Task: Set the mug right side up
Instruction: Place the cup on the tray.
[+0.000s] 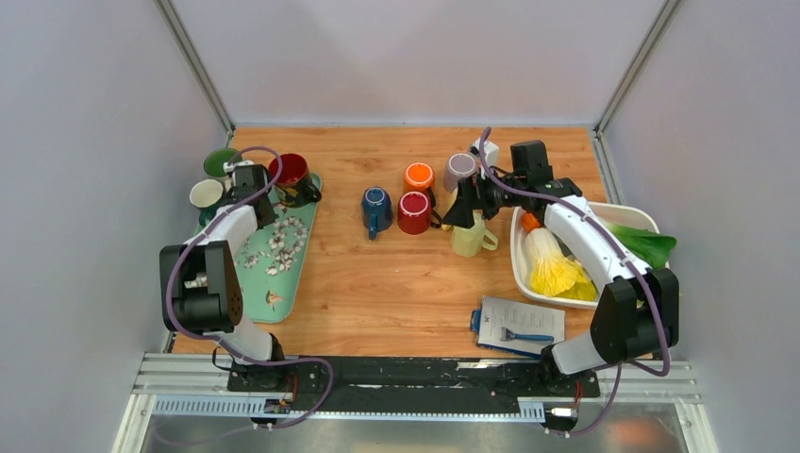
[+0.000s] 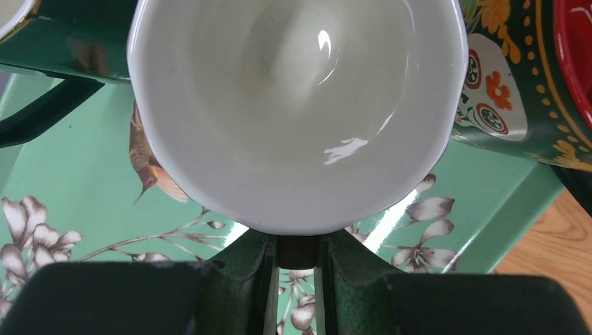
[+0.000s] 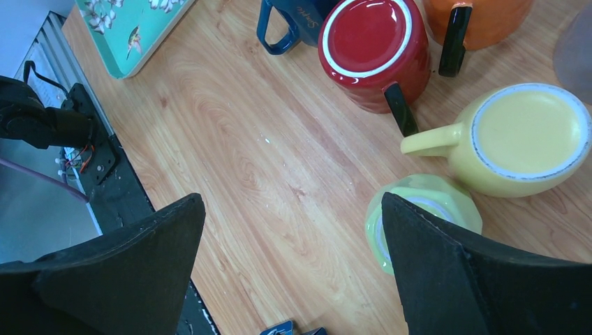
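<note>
**A:** Where is the white mug sitting right now?

**B:** It is sitting over the floral tray at the far left of the worktop. Its mouth is facing the left wrist camera, so the glossy inside is showing. Whether it is touching the tray cannot be told.

**A:** What is the left end effector doing?

**B:** Its fingers are pressing almost together on a dark piece just under the mug's rim, so it is clamping the mug there. Whether that piece is the handle is not showing.

**A:** What is crowding it?

**B:** A dark patterned mug with a red inside is standing just beside it on one side. A green mug is standing on the other.

**A:** And the right end effector?

**B:** It is hovering with its fingers spread wide and gripping nothing, above the middle group of mugs. A red mug, a yellow mug and a pale green mug are resting bottom up below it. The pale green one is peeking out from behind one finger. An orange mug and a blue mug are sitting beyond the red one.

**A:** Anything else?

**B:** A white bin is holding yellow and green items at the right. A leaflet is lying near the right arm's base with a blue fork on it.
</note>
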Tool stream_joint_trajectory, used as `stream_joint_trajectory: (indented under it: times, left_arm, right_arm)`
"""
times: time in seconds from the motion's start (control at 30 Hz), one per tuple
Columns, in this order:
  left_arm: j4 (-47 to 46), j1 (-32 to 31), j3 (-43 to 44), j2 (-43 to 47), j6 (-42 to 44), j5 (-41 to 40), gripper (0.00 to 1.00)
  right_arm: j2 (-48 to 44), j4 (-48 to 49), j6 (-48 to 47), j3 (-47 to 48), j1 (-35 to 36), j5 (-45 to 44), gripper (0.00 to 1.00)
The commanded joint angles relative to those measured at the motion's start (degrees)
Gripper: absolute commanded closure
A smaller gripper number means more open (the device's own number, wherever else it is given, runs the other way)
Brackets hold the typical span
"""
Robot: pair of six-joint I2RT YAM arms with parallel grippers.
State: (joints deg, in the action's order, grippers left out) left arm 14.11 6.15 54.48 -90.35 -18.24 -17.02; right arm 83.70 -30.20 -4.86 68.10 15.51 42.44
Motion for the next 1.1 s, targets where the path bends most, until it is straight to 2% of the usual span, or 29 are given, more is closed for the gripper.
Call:
stream_joint_trajectory:
  times: [0.0, 0.1, 0.17, 0.47, 0.73, 0.9, 1.07]
  left_arm:
    - [0.1, 0.5, 3.4, 0.4, -2.4, 4.0, 0.85]
    - [1.5, 0.5, 3.5, 2.0, -3.9, 5.0, 0.87]
    - [2.1, 0.5, 3.5, 2.9, -4.7, 5.1, 0.94]
    - [5.2, 1.9, 3.8, 4.0, -7.7, 6.5, 0.96]
    - [6.6, 5.7, 3.1, 4.2, -11.6, 9.6, 0.88]
    - [6.0, 6.7, 3.0, 3.6, -10.8, 12.0, 0.88]
    - [6.0, 6.8, 4.2, 3.6, -10.1, 13.8, 0.76]
  right_arm:
    - [-0.7, 0.5, -1.5, 0.7, 0.0, 0.1, 0.0]
    - [-0.6, 0.9, -1.5, 0.6, 0.0, 0.4, 0.0]
    - [-0.7, 1.2, -1.4, 0.4, 0.0, 0.6, 0.0]
    - [-1.6, 2.0, -0.9, -0.8, 0.0, 1.1, 0.0]
    - [-2.5, 1.8, -0.9, -1.0, 0.0, 0.6, 0.0]
    - [-2.5, 1.2, -1.0, -0.5, 0.1, 0.4, 0.0]
    - [-2.6, 1.2, -1.1, -0.8, 0.1, 0.5, 0.0]
